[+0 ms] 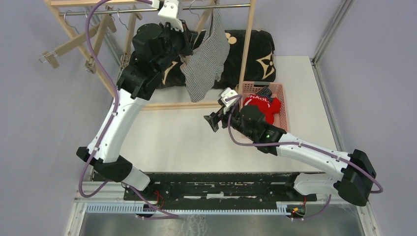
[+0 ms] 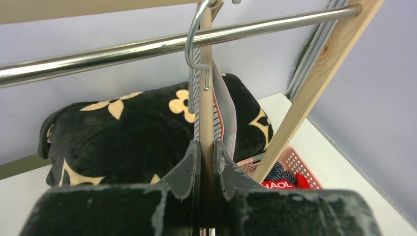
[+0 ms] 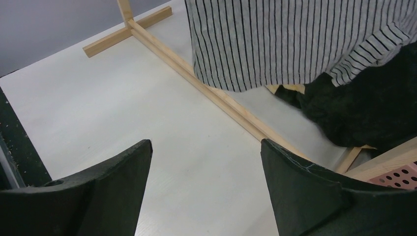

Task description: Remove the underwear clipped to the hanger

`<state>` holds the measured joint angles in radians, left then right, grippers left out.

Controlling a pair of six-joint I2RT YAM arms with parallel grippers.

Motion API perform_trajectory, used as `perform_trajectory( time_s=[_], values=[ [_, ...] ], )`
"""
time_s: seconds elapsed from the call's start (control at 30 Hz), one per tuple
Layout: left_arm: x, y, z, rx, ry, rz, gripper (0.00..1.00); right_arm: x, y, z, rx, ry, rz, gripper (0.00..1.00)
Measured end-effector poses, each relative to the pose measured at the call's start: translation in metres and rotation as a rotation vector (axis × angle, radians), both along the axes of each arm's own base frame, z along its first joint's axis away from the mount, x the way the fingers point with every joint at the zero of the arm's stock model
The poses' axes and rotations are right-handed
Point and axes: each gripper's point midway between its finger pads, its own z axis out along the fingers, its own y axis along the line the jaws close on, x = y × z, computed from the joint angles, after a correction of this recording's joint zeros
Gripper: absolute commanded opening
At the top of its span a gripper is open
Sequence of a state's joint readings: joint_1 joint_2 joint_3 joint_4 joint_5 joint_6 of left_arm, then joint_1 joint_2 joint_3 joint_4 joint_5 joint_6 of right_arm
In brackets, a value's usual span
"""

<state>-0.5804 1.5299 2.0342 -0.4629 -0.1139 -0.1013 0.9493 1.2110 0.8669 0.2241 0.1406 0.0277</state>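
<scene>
The grey-and-white pinstriped underwear [image 1: 206,59] hangs from a wooden hanger [image 2: 206,98] hooked on the metal rail [image 2: 147,46]. My left gripper [image 1: 189,46] is raised at the rack, shut on the hanger's wooden bar [image 2: 206,145]. The cloth shows just behind the hanger [image 2: 227,113]. My right gripper [image 1: 212,120] is open and empty, well above the table below the cloth's hem [image 3: 295,39]. In the right wrist view the gripper [image 3: 206,147] has bare table between its jaws. The red underwear [image 1: 265,105] and the navy striped underwear [image 1: 264,92] lie in the pink basket [image 1: 281,91].
A black floral cushion [image 1: 246,49] lies behind the wooden rack, whose base bar [image 3: 216,93] crosses the table. An upright rack post [image 2: 314,93] stands beside the basket [image 2: 297,162]. Spare wooden hangers [image 1: 64,46] hang at far left.
</scene>
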Motion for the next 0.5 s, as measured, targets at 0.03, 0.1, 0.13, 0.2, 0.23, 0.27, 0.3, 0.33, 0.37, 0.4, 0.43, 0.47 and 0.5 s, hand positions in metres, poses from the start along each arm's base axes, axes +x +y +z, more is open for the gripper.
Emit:
perform_trajectory(
  time_s=[0.03, 0.1, 0.13, 0.2, 0.23, 0.27, 0.3, 0.33, 0.37, 0.4, 0.43, 0.47, 0.5],
  values=[
    [0.0, 0.002, 0.0, 0.005, -0.002, 0.007, 0.03, 0.0, 0.0, 0.0, 0.0, 0.0, -0.001, 0.89],
    [-0.002, 0.006, -0.002, 0.012, -0.004, 0.02, 0.03, 0.0, 0.0, 0.0, 0.0, 0.0, -0.001, 0.88],
    [-0.003, 0.008, -0.002, 0.012, -0.005, 0.026, 0.03, 0.0, 0.0, 0.0, -0.001, 0.0, -0.001, 0.88],
    [-0.006, 0.013, -0.002, 0.013, -0.009, 0.038, 0.03, 0.0, 0.0, -0.001, -0.002, 0.0, -0.002, 0.88],
    [-0.009, 0.016, -0.002, 0.011, -0.012, 0.042, 0.03, 0.001, 0.0, -0.001, -0.003, -0.001, -0.003, 0.88],
    [-0.013, 0.018, -0.003, 0.01, -0.013, 0.043, 0.03, 0.001, -0.001, -0.001, -0.003, -0.001, -0.004, 0.88],
    [-0.016, 0.021, -0.005, 0.012, -0.011, 0.043, 0.03, 0.001, -0.001, -0.001, -0.004, -0.002, -0.005, 0.88],
    [-0.019, 0.022, -0.006, 0.012, -0.01, 0.043, 0.03, 0.001, -0.001, -0.001, -0.005, -0.002, -0.008, 0.88],
    [-0.023, 0.025, -0.009, 0.014, -0.008, 0.043, 0.03, 0.002, -0.002, -0.001, -0.006, -0.002, -0.011, 0.89],
    [-0.027, 0.027, -0.011, 0.016, -0.006, 0.042, 0.03, 0.002, -0.002, -0.002, -0.007, -0.002, -0.014, 0.88],
    [-0.029, 0.029, -0.013, 0.017, -0.003, 0.042, 0.03, 0.002, -0.003, -0.002, -0.008, -0.002, -0.018, 0.88],
    [-0.032, 0.03, -0.015, 0.018, -0.001, 0.042, 0.03, 0.003, -0.003, -0.003, -0.01, -0.001, -0.02, 0.88],
    [-0.034, 0.032, -0.018, 0.02, 0.002, 0.042, 0.03, 0.003, -0.004, -0.004, -0.012, -0.001, -0.024, 0.89]
  ],
)
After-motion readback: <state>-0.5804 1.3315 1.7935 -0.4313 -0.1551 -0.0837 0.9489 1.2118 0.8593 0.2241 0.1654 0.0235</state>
